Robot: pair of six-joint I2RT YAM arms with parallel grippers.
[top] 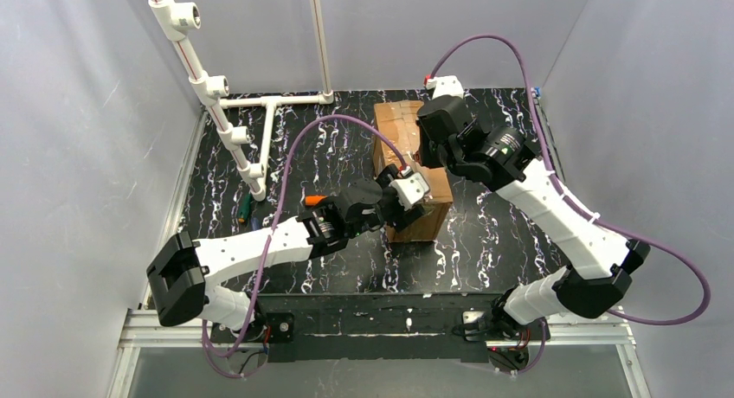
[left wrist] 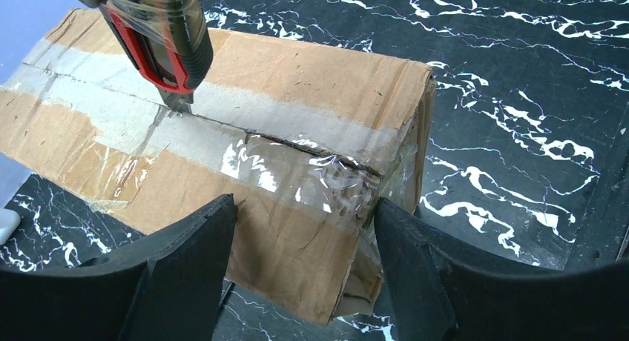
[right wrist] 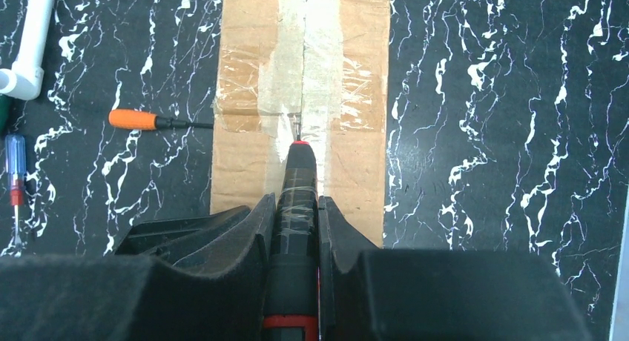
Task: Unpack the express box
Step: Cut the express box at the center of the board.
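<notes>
Cutter [left wrist: 159,37] tip on express box [left wrist: 297,81] seam, clearest from left wrist

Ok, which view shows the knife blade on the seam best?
Left wrist: it sees the blade from the side, tip on the taped seam of the box. Right wrist looks down the knife in the right tool, so only the tip shows. From the top, the right arm hides it.
</notes>
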